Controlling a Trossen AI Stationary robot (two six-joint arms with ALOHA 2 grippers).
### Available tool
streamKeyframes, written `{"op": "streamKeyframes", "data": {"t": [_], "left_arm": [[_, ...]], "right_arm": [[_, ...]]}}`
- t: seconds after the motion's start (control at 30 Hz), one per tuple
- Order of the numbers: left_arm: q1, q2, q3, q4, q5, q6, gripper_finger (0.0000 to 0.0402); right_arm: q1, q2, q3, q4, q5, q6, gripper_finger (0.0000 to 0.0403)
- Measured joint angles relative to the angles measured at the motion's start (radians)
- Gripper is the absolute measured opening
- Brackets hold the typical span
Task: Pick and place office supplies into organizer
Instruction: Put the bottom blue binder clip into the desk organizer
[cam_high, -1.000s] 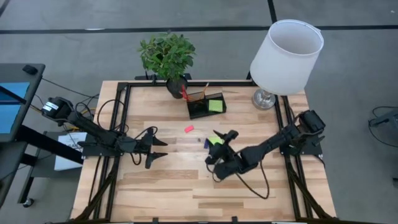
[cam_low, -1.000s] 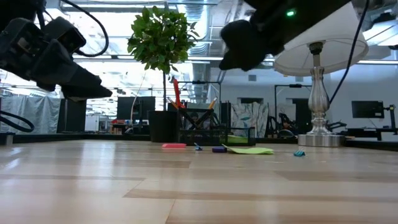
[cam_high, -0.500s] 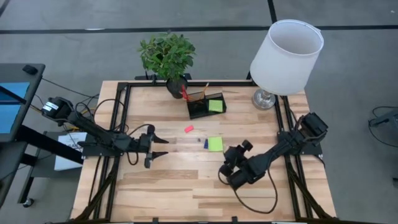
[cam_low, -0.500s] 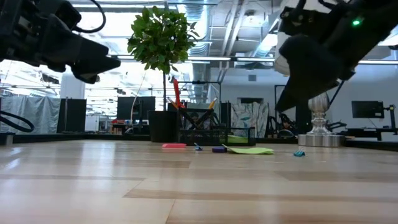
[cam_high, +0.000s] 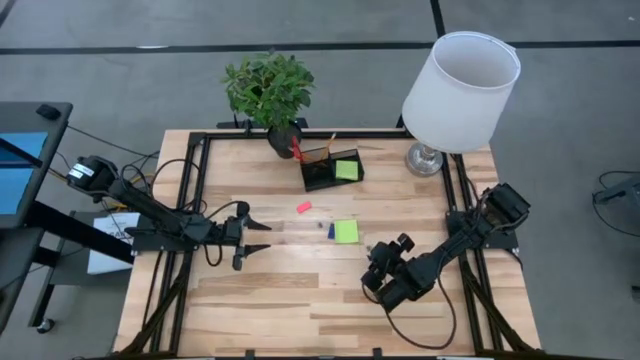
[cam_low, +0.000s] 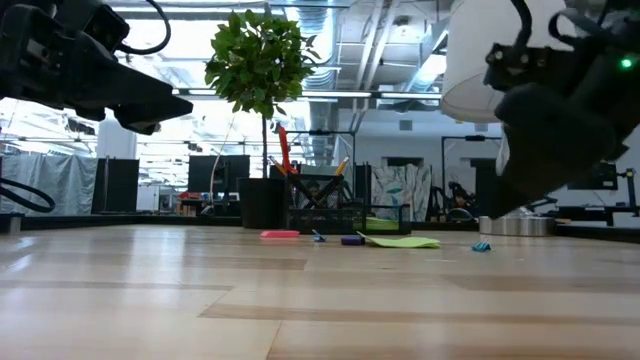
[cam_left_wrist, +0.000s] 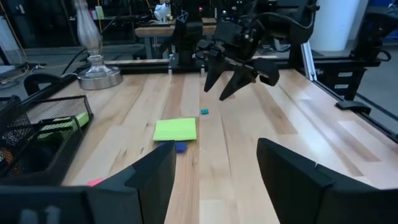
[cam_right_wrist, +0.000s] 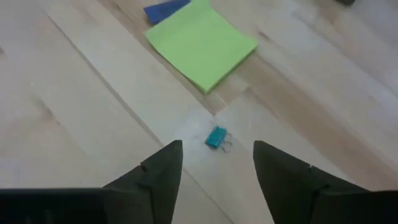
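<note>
Now | right fingers (cam_right_wrist: 214, 180) spread, tilted down over teal clip (cam_right_wrist: 216, 137)

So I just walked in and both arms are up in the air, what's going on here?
Nothing is held at this moment. The right gripper, jaws open, hangs above a small teal clip beside the loose green sticky-note pad. The left gripper waits open over the table's left side. The organizer at the back already has another green pad inside.
</note>
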Motion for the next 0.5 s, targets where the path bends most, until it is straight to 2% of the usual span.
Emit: {"op": "streamKeyframes", "data": {"t": [0.23,0.5], "left_arm": [[0.0,0.0,0.0,0.0,0.001,-0.004,0.0217],[0.0,0.0,0.0,0.0,0.004,-0.008,0.0217]], "right_arm": [[-0.016,0.0,-0.106,0.156,0.002,-0.002,0.0212],[-0.021,-0.002,-0.22,0.353,0.03,-0.015,0.0203]]}}
